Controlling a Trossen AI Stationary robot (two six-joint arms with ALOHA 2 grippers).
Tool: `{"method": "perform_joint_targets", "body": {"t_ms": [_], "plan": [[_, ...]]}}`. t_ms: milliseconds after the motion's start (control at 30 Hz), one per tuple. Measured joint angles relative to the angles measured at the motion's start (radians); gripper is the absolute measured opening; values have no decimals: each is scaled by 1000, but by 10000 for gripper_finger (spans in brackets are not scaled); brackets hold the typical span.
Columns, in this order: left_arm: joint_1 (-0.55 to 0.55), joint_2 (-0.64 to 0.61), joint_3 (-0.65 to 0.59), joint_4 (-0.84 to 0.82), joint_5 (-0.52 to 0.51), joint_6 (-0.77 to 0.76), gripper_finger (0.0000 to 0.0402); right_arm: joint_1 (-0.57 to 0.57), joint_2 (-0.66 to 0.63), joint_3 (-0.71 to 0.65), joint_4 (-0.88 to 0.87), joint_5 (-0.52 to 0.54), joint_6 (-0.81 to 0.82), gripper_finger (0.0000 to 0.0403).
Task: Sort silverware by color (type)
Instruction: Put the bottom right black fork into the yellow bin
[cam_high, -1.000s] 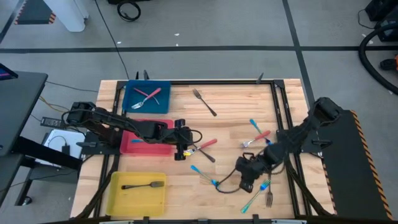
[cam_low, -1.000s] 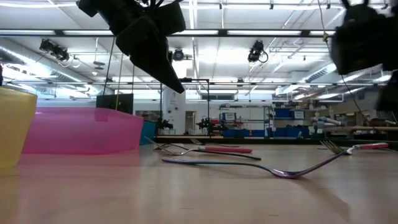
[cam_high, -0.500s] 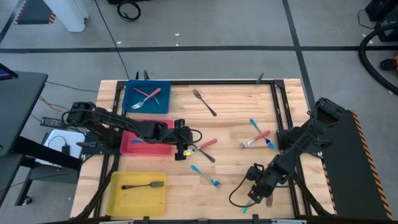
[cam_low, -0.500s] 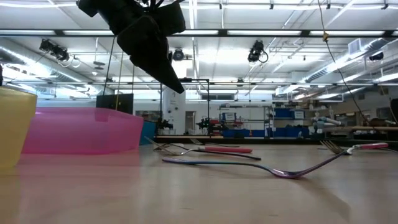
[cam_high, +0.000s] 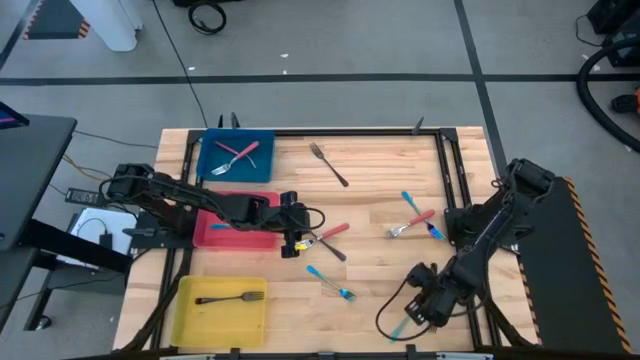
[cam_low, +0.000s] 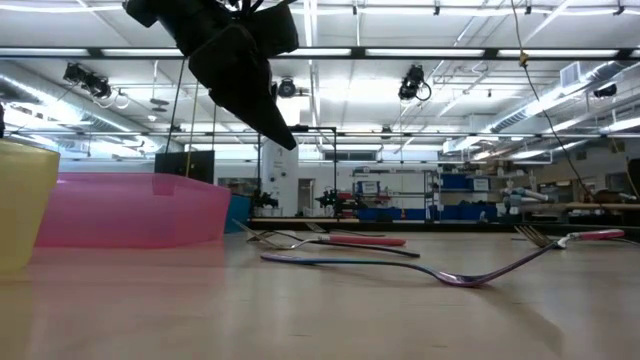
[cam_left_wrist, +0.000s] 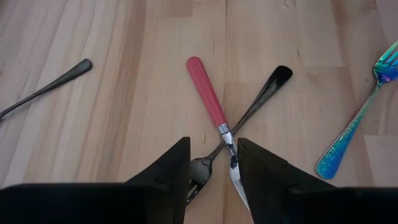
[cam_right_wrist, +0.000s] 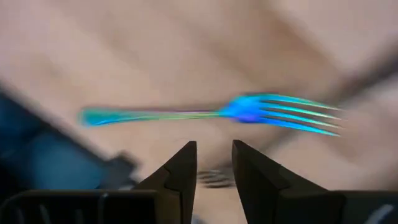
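My left gripper (cam_high: 296, 243) (cam_left_wrist: 213, 149) hangs open above the table's middle. Its fingers stand on either side of a red-handled piece (cam_left_wrist: 208, 97) that lies crossed over an all-dark piece (cam_left_wrist: 255, 102); they touch neither. Near the front right, my right gripper (cam_high: 420, 303) (cam_right_wrist: 214, 152) points down, open, with a teal fork (cam_right_wrist: 249, 112) (cam_high: 398, 328) flat on the wood just beyond its fingertips. Other silverware lies loose: a dark fork (cam_high: 328, 163), a blue and red pair (cam_high: 412, 218) and a blue fork (cam_high: 330, 282).
At the left stand a blue bin (cam_high: 262, 170) holding red-handled forks, a pink bin (cam_high: 215, 238) partly under my left arm, and a yellow bin (cam_high: 190, 315) with one dark fork. A black frame runs along the table's right side (cam_high: 458, 200).
My right gripper has gone toward the table's near right corner, rising a little and rolling about its own axis; it has left the low view. It now hangs over the teal fork. No fork has moved.
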Motion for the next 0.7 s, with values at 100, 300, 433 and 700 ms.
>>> {"method": "perform_joint_targets", "body": {"t_ms": [100, 300, 433, 700], "plan": [[0, 0, 0, 0, 0, 0, 133, 22, 0, 21, -128, 0, 114, 109], [0, 0, 0, -1, 0, 1, 133, 67, -1, -14, -77, 35, 322, 109], [0, 0, 0, -2, 0, 1, 133, 81, -1, -27, -76, 54, 389, 109], [0, 0, 0, -2, 0, 1, 133, 93, 5, -27, -93, 53, 428, 109]]}}
